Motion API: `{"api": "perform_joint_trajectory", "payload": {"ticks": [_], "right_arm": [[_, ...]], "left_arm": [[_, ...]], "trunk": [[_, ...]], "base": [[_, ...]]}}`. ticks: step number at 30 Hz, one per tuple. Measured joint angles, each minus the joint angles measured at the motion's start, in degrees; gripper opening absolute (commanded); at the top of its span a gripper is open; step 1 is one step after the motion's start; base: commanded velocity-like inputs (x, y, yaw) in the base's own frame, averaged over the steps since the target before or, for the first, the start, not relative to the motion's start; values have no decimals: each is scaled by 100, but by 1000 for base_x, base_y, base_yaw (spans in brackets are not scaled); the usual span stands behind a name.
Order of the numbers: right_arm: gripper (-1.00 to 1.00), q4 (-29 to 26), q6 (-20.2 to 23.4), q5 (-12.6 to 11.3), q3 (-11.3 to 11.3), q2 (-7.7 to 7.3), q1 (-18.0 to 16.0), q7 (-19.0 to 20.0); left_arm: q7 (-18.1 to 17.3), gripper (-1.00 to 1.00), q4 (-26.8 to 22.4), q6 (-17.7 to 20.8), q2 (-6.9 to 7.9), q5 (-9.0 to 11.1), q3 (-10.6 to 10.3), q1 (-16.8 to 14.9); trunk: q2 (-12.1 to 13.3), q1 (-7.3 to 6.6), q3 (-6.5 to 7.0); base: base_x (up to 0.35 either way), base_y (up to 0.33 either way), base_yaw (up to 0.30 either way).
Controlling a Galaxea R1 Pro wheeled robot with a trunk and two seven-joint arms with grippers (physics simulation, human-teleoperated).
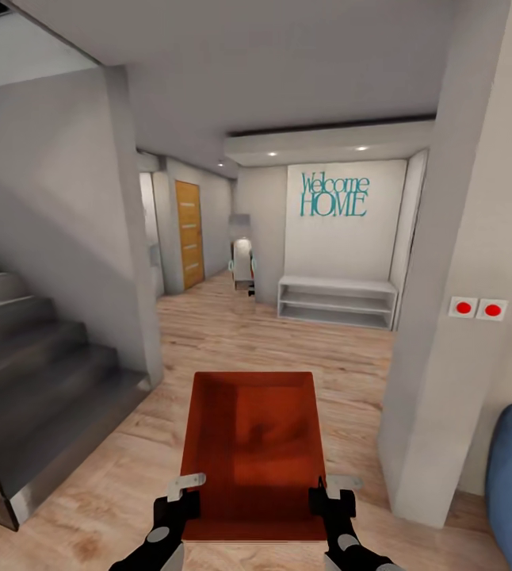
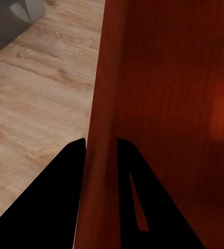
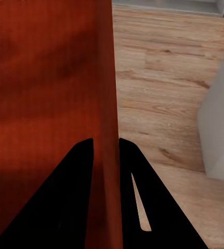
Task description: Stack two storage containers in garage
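hallway, light wood-plank floor point(image 1: 288, 349); container point(image 1: 254, 444) carried above.

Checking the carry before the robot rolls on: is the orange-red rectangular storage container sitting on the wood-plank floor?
No, the orange-red rectangular storage container is held above the light wood-plank floor, each side wall pinched by the left gripper and right gripper.

1 orange box point(image 1: 254, 444), 2 grippers, left point(image 1: 178, 493) and right point(image 1: 329, 490), 2 red wall buttons point(image 1: 478, 308), 1 wooden door point(image 1: 189, 234), roughly 5 stair steps point(image 1: 42, 373).
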Motion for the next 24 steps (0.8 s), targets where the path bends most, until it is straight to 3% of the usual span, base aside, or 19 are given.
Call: {"api": "perform_joint_trajectory", "payload": {"ticks": [15, 16, 17, 19, 20, 24], "right_arm": [[-100, 61, 29, 2542, -2572, -1, 0, 0], [-100, 141, -204, 1182, -1350, -29, 2, -33], [-100, 112, -214, -73, -81, -13, 2, -56], [-100, 119, -214, -2830, 2726, -34, 6, -101], [-100, 22, -99, -2890, 2852, -33, 6, -90], [-100, 15, -89, -2895, 2856, -32, 7, -87]], "left_arm": [[-3, -100, 73, 54, 14, 230, -182, 1], [-36, -100, -101, 80, 8, -156, 13, -3], [-38, -100, -133, 83, 9, -214, 59, -4], [-40, -100, -145, 84, 10, -247, 68, -5], [-44, -100, -147, 87, 7, -260, 125, -6], [-45, -100, -148, 90, 6, -258, 129, -5]], "trunk": [[0, 0, 0], [0, 0, 1], [0, 0, 1], [0, 0, 0], [1, -1, 0], [0, 0, 0]], "base": [[320, 0, 0], [321, 0, 0], [320, 0, 0], [320, 0, 0], [320, 0, 0], [320, 0, 0]]}}
